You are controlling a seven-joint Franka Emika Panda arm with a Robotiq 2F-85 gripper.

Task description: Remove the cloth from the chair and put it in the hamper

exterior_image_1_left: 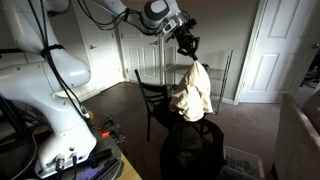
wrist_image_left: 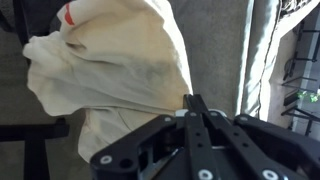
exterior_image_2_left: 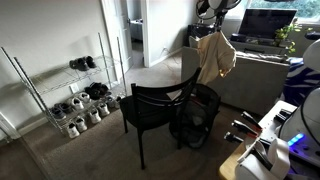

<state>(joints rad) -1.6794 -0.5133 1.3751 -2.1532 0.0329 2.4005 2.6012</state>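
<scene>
- Hanging from the gripper (exterior_image_1_left: 187,50), the cloth (exterior_image_1_left: 193,90) is a cream, crumpled piece that drapes in loose folds, wider at the bottom than where it is pinched.
- The fingers are clamped together on the cloth's upper edge; in the wrist view they meet in a narrow point against the fabric (wrist_image_left: 110,70).
- The cloth is off the chair (exterior_image_1_left: 153,100) and in the air, over the dark hamper (exterior_image_1_left: 190,150), which stands on the floor beyond the far corner of the wood-topped counter (exterior_image_1_left: 120,168).
- In both exterior views the cloth's lower hem is right at the hamper's rim, near the chair's backrest.
- Only the wrist view shows a small red mark (wrist_image_left: 68,15) near the cloth's top edge, and grey smudged shading across its middle; this may be a stain or only shadow, as the picture is soft.
- An exterior view shows a wire shoe rack (exterior_image_2_left: 45,95) against the wall, well apart from the chair (exterior_image_2_left: 155,105), with pairs of shoes on its shelves.
- That same view shows the hamper (exterior_image_2_left: 200,115) just beside the chair, between it and the counter's near edge (exterior_image_2_left: 238,165).
- An exterior view alone shows the white arm (exterior_image_1_left: 50,70) reaching over the counter, and a white door (exterior_image_1_left: 265,50) behind.
</scene>
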